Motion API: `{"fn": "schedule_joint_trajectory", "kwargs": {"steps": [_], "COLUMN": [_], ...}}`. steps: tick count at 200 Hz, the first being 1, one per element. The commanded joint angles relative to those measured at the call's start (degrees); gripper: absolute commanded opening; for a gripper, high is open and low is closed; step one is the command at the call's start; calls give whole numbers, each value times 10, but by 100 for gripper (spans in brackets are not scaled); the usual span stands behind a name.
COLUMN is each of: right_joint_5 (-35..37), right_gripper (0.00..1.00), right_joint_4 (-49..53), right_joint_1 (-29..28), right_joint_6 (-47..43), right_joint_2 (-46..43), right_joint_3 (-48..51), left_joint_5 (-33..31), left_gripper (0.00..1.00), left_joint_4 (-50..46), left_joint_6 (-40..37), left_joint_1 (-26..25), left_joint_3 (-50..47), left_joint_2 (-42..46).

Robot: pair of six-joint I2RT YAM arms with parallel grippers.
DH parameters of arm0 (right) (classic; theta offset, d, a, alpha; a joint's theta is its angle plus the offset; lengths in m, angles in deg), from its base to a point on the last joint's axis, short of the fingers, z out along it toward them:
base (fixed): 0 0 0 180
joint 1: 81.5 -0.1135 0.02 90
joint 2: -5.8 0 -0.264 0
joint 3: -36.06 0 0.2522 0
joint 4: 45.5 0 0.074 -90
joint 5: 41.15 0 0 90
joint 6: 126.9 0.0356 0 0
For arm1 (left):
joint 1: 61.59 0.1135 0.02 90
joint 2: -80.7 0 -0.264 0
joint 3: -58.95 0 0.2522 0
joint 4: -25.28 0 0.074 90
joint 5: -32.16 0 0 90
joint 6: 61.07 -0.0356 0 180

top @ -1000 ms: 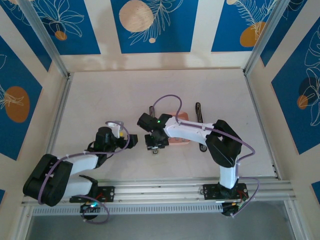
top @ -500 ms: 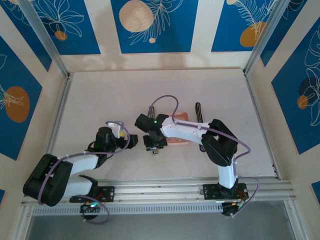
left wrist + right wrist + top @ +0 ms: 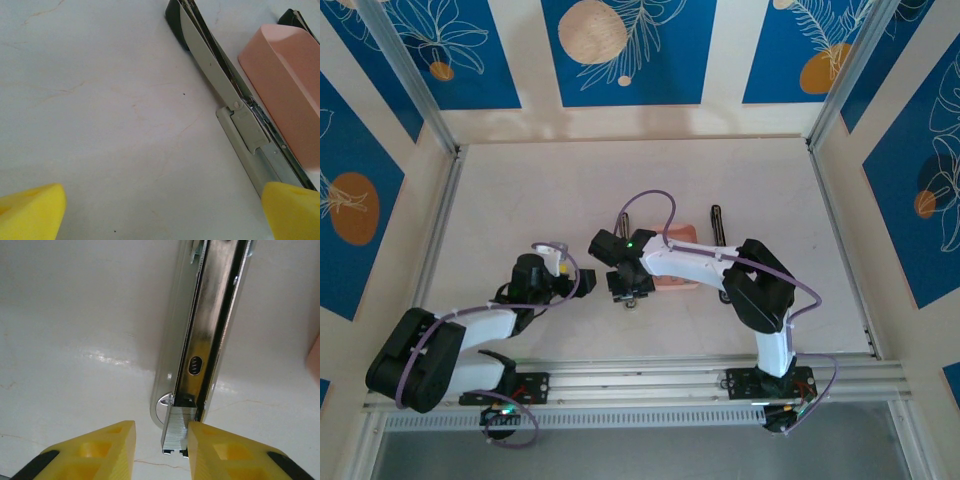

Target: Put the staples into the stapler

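Two arms work over a white table [image 3: 550, 180], slightly glossy with faint marble-like veins. The stapler [image 3: 212, 315] lies flat near table centre, just beside the pink tray [image 3: 282, 85], with a thin strip of table between them in the left wrist view.

The stapler [image 3: 220, 80] is long and slim. It has a brushed silver-grey sheet-metal arm, a black rounded end at the far tip, a small rivet and a folded metal plate midway. In the right wrist view its open channel is polished and mirror-like, with one small oval slot. A rounded flat lip shows under the near end.

The staples [image 3: 176, 436] are one short block of bright, finely ribbed metal with squared legs. The block sits at the near mouth of the channel.

The right gripper [image 3: 161, 452] has yellow moulded fingers with hollow pockets, set a little apart around the block. The block touches the pad on the picture's right, and a clear gap separates it from the other pad, so it is not clamped. In the top view the right gripper [image 3: 630, 290] is low over the table by the tray [image 3: 686, 233].

The left gripper [image 3: 160, 215] has its yellow tips spread wide with bare table between them. One tip overlaps the stapler's near end in the picture; I cannot tell whether they touch.

The tray is matte pink plastic, shallow, with smooth walls and rounded corners. A narrow black bar [image 3: 717, 222] lies just past it.
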Motion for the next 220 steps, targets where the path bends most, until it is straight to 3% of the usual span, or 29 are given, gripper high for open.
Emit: {"fn": "schedule_joint_trajectory", "kwargs": {"steps": [1,172,220], "right_joint_5": [1,-17,-9], "right_gripper": [34,33,29], "right_joint_4": [19,40,7], "right_joint_1": [-1,-2,-8], "right_joint_6": [-2,-1,-12], "right_joint_2": [-4,42,8], "right_joint_3": [-13,-38,-28], "left_joint_5": [-8,-10,-11], "left_gripper": [100,100,100], "left_joint_4": [-5,-7,-4], "left_joint_6": [-17,-21,-22], "left_joint_1": [-7,-8,-9], "left_joint_3": [-4,-4,-4], "left_joint_2": [13,14,12]}}
